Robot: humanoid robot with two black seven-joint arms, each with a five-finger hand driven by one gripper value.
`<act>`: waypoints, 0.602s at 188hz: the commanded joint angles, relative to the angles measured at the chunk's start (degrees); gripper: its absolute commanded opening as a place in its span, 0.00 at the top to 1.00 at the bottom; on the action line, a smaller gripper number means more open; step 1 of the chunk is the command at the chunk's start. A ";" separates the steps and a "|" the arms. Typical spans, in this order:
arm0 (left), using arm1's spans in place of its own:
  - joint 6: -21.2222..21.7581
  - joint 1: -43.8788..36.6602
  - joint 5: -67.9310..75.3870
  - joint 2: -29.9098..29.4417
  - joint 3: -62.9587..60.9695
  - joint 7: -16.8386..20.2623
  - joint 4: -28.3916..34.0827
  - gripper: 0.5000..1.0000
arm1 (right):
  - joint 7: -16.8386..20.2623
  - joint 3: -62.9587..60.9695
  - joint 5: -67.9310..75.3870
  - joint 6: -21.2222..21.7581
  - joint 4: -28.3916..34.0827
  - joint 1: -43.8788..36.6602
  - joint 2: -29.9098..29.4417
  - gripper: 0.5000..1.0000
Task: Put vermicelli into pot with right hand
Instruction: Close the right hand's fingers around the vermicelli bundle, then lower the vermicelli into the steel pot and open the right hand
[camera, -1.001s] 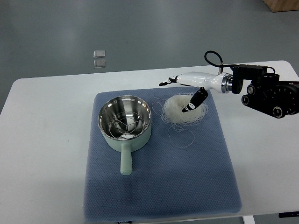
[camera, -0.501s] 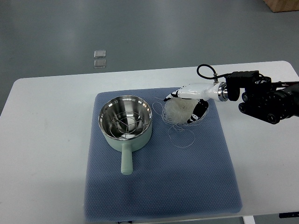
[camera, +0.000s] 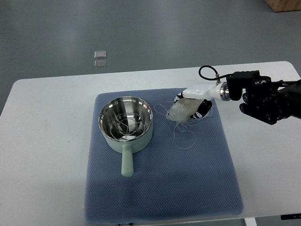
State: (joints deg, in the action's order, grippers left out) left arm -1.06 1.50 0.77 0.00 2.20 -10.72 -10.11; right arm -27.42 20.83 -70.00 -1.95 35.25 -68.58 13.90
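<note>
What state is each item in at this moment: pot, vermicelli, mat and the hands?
pot: upright on the mat, wire rack inside, no vermicelli in it, handle pointing toward the robot.
vermicelli: bunched in the right hand, loose strands trailing on the mat.
right hand: closed around the vermicelli.
blue mat: flat on the table.
left hand: not in view.

**Fingers close round the vermicelli**

A second ago the right hand (camera: 192, 104) has its fingers spread over the loose nest, thumb pressing in. Now they curl around the vermicelli (camera: 183, 111), which is bunched into a tighter clump with fewer strands trailing across the blue mat (camera: 160, 188). The forearm sits slightly further left.
</note>
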 commanded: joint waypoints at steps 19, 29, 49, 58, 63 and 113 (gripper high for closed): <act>0.01 0.00 -0.07 0.00 0.00 0.00 0.00 0.00 | -0.79 -3.52 1.27 -5.78 1.40 -2.08 0.25 1.00; 0.01 0.00 -0.07 0.00 0.00 0.00 0.00 0.00 | -0.88 -5.98 1.54 -5.78 1.84 -2.34 0.25 1.00; 0.01 0.00 0.02 0.00 0.00 0.00 0.00 0.00 | -0.97 -12.84 1.54 -5.61 3.07 -3.13 0.16 1.00; 0.01 0.00 0.02 0.00 -0.09 0.00 0.00 0.00 | -1.41 -15.29 1.62 -5.52 4.74 -4.10 -0.01 1.00; 0.01 0.00 0.02 0.00 -0.09 0.00 0.00 0.00 | -1.58 -15.91 1.62 -5.52 5.88 -4.36 -0.01 1.00; 0.10 0.00 -0.07 0.00 0.00 0.00 0.00 0.00 | -5.01 -17.23 1.45 -5.43 16.78 -5.42 -2.65 1.00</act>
State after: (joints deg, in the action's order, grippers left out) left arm -1.03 1.49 0.75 0.00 2.15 -10.72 -10.11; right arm -30.27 3.55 -68.38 -7.44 50.53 -74.14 13.64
